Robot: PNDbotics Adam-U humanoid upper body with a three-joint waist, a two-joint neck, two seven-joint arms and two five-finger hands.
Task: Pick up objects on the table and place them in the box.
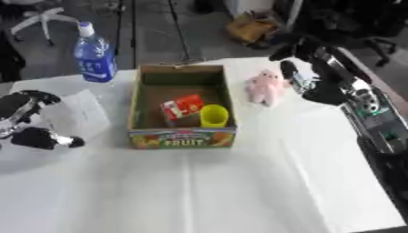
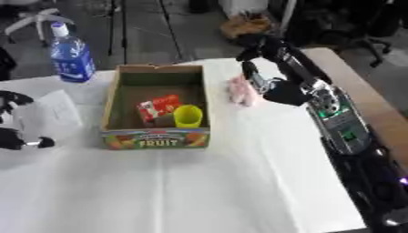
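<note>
Left eye view: box (image 1: pixel 181 135) holds red packet (image 1: pixel 182 107) and yellow cup (image 1: pixel 213 115); pink plush toy (image 1: pixel 265 87) and bottle (image 1: pixel 95 54) remain on desk (image 1: pixel 239 186); my right robot hand (image 1: pixel 299 77), fingers spread, beside toy.

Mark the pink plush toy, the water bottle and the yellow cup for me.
pink plush toy (image 1: pixel 266 87), left eye view, on its body.
water bottle (image 1: pixel 95 57), left eye view, on the blue label area.
yellow cup (image 1: pixel 213 116), left eye view, on its side wall, inside the box.
</note>
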